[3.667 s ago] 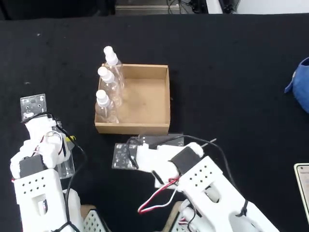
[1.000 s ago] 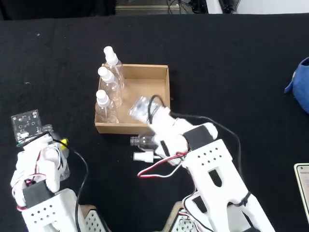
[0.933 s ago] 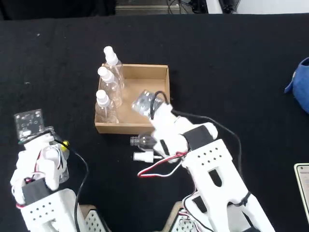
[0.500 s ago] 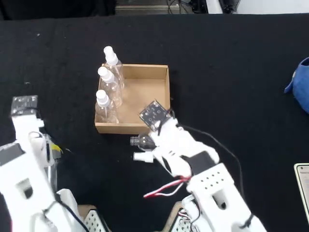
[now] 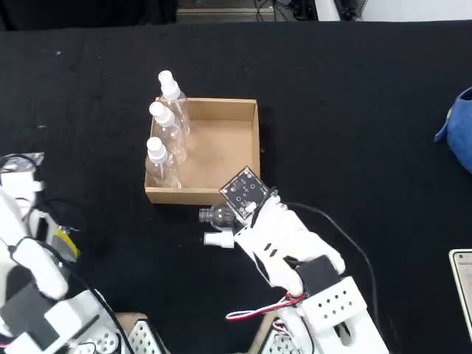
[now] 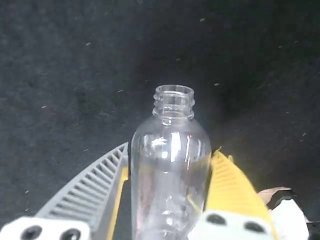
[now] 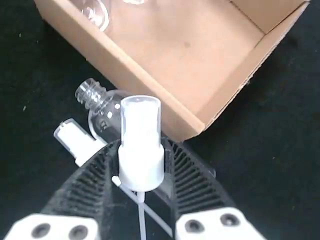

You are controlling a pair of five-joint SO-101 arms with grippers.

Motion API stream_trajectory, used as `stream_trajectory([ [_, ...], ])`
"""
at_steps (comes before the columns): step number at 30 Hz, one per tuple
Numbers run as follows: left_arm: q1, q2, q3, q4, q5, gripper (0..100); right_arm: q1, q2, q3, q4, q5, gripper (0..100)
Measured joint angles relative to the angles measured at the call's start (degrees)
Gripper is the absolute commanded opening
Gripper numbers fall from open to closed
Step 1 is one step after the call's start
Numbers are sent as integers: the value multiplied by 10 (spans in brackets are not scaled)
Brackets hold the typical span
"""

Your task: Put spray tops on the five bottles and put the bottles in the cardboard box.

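A cardboard box (image 5: 221, 151) sits mid-table, with three capped clear bottles (image 5: 162, 125) upright along its left wall. In front of the box an uncapped bottle (image 5: 216, 215) lies on its side, and a loose white spray top (image 5: 219, 239) lies beside it. My right arm (image 5: 287, 240) hangs over these two. My right gripper (image 7: 141, 150) is shut on a white spray top (image 7: 141, 135) with its dip tube trailing, above the lying bottle (image 7: 100, 107) and the loose top (image 7: 75, 141). At the table's left edge, my left gripper (image 6: 171, 160) is opening at an uncapped clear bottle (image 6: 170, 160).
A blue object (image 5: 461, 136) pokes in at the right edge, and a pale flat item (image 5: 463, 276) lies at the lower right. The box's near wall (image 7: 150, 95) stands just past the lying bottle. Black tabletop stretches behind and right of the box.
My right arm moved toward the box, to the lying bottle in front of it. My left arm swung out toward the left edge.
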State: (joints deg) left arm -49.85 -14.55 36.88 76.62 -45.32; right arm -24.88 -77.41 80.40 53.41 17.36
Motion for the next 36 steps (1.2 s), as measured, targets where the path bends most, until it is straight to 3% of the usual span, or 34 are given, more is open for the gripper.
stream_trajectory([
  [6,-47,12,-44,10,-15,252,0,-7,0,0,0,11],
  [12,-74,12,-77,102,-121,248,0,-7,0,0,0,11],
  [17,-109,12,-79,125,-145,207,0,-7,0,0,0,11],
  [25,-174,-91,67,46,-206,210,0,-7,0,0,0,11],
  [29,-174,-202,175,-13,-209,275,0,-7,0,0,0,11],
  [36,-174,-336,329,-120,-211,277,0,-7,0,0,0,11],
])
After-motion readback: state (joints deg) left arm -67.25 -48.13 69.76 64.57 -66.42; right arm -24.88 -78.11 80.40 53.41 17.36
